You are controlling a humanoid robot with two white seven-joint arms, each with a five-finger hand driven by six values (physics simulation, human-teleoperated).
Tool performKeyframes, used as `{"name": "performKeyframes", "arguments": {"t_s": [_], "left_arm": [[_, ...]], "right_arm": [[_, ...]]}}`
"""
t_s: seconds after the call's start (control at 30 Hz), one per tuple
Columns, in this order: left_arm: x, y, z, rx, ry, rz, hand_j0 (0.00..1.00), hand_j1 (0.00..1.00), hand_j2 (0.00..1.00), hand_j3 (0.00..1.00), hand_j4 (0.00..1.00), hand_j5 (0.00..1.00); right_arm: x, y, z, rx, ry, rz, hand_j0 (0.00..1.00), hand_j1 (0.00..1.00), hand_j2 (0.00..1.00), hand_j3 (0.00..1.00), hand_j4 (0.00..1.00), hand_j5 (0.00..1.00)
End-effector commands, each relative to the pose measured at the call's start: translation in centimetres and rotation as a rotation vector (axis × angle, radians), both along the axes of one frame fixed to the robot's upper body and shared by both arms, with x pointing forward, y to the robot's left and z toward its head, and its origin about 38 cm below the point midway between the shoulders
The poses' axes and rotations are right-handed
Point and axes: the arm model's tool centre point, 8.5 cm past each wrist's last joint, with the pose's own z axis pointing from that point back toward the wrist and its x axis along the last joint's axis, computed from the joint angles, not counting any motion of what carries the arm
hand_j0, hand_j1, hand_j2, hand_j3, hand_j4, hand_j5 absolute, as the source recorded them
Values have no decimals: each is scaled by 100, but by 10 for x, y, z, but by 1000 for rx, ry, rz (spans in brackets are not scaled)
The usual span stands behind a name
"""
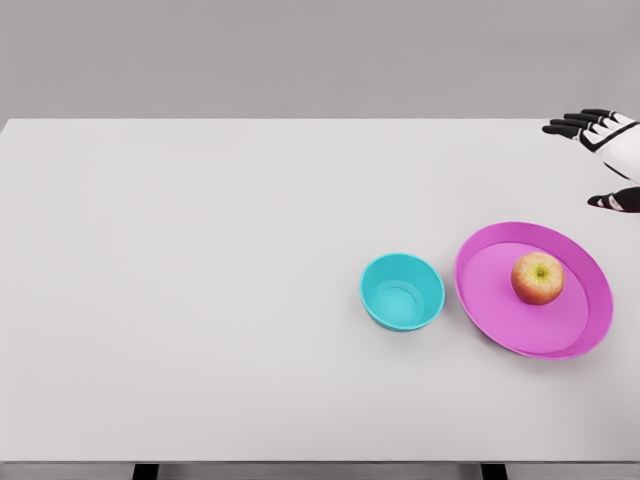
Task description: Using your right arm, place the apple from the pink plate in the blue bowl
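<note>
My right hand at right edge of frame, fingers spread, grasping nothing. Round red-yellow apple on shallow pink plate, lower right. Small blue bowl just left of plate.

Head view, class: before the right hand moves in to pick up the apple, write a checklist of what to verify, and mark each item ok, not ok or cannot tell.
1. Apple sits on the pink plate, stem up: ok.
2. Nothing lies on or against the apple: ok.
3. Blue bowl is upright and empty: ok.
4. Bowl stands apart from the plate: ok.
5. Right hand has spread fingers and holds nothing: ok.
6. Right hand is over the apple: not ok, it is at the far right edge.
</note>
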Motion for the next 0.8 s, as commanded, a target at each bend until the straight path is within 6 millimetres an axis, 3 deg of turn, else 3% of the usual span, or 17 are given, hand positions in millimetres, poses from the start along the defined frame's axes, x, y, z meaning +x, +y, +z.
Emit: {"name": "performKeyframes", "arguments": {"t_s": [0.0, 0.13, 0.23, 0.43, 0.63, 0.77], "left_arm": [[0, 0, 0, 0, 0, 0, 100, 100, 100, 100, 100, 100], [0, 0, 0, 0, 0, 0, 100, 100, 100, 100, 100, 100], [0, 0, 0, 0, 0, 0, 100, 100, 100, 100, 100, 100], [0, 0, 0, 0, 0, 0, 100, 100, 100, 100, 100, 100], [0, 0, 0, 0, 0, 0, 100, 100, 100, 100, 100, 100], [0, 0, 0, 0, 0, 0, 100, 100, 100, 100, 100, 100]], "right_arm": [[0, 0, 1, 5, 0, -1, 100, 100, 100, 100, 100, 100], [-3, -2, 5, -18, 1, 7, 100, 100, 100, 100, 100, 100], [-8, -2, -3, -71, 54, 23, 100, 100, 100, 100, 100, 100], [-15, 13, -3, -303, 271, 102, 100, 100, 100, 100, 100, 100], [-18, 14, -12, -322, 314, 111, 100, 100, 100, 100, 100, 100], [-18, 27, -33, -320, 376, 140, 100, 100, 100, 100, 100, 100]]}}
